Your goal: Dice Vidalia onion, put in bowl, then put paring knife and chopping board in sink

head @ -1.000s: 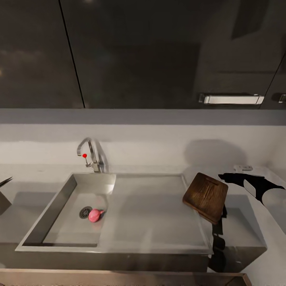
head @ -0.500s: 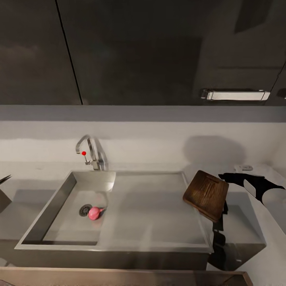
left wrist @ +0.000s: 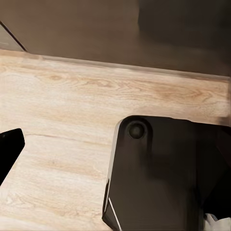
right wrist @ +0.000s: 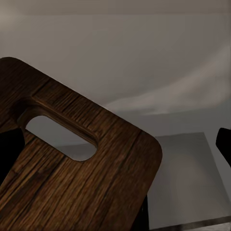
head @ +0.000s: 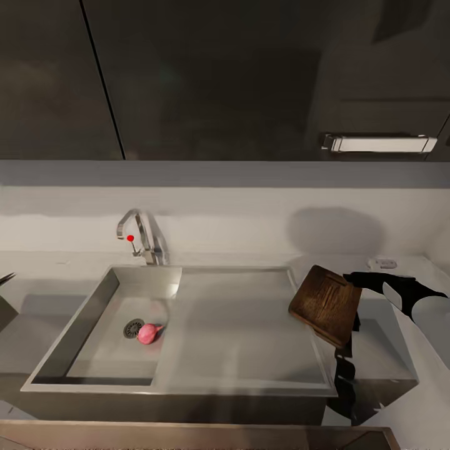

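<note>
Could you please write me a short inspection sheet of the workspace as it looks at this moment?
Surface: grey countertop around a steel sink with basin and flat drainboard.
Job's things: Vidalia onion lies in the basin beside the drain; chopping board is tilted, lifted over the sink's right edge.
Clutter: small pale object at the back right.
Grippers: right gripper is at the board's handle end, grip not clearly visible; left gripper state cannot be told.
Cables: nothing seen.
Surroundings: chrome faucet, dark wall cabinets.
</note>
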